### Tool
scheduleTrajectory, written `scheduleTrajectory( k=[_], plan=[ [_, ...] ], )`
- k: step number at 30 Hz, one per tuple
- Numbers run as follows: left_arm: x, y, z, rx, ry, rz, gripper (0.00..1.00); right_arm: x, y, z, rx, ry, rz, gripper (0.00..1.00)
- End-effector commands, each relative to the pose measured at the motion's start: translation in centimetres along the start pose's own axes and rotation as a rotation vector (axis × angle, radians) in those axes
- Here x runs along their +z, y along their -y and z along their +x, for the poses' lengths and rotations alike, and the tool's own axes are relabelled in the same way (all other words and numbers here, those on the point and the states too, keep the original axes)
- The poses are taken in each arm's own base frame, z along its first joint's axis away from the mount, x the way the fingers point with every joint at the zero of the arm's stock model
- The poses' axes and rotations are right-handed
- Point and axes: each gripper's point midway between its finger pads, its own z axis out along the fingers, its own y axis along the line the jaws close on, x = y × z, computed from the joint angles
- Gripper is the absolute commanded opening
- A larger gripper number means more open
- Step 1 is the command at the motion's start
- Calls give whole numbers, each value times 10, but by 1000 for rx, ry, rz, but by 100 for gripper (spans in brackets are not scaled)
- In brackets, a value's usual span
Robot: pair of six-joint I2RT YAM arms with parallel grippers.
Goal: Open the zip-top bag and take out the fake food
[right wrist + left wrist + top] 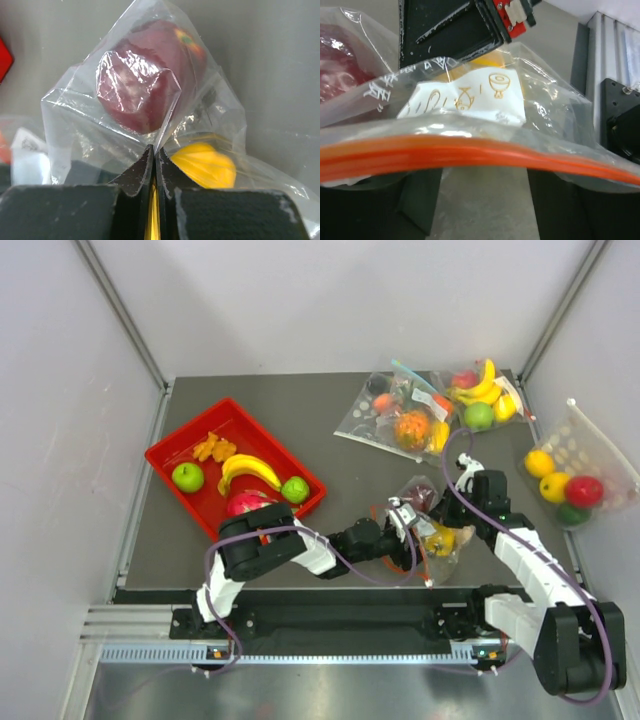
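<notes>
While the right gripper [153, 160] pinches a fold of clear film with its two black fingers pressed flat together, the clear crinkly zip-top bag [437, 530] lies just right of centre in the lower half of the top view, on the dark grey table [300, 420].

Inside the bag, the right wrist view shows a dark red toy fruit [142, 85] at upper centre. A yellow toy piece [202, 165] sits below it, just right of the fingers.

The left gripper [402, 520] meets the bag's left edge. In the left wrist view, the bag's orange-red zip strip [470, 152] runs across the whole frame, below a white label with gold drawings [470, 97]. The strip hides the fingertips, but that gripper is open and does not hold the bag.

A red plastic tray [262, 445] with more toy fruit sits at left centre of the top view, well apart from the bag.
</notes>
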Motion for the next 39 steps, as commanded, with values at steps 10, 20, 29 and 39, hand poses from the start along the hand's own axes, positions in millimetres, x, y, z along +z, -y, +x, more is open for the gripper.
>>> scheduleTrajectory(
  k=[10, 20, 29, 39],
  plan=[
    [15, 28, -42, -52, 161, 138, 98, -5, -5, -3, 22, 41, -13, 0],
    [48, 7, -36, -69, 119, 22, 99, -10, -15, 7, 56, 49, -53, 0],
    [59, -4, -20, -62, 61, -51, 99, -22, -28, 20, 78, 63, -104, 0],
    [48, -11, -12, -28, 6, -134, 8, -25, -27, 13, 75, 96, -83, 0]
  ],
)
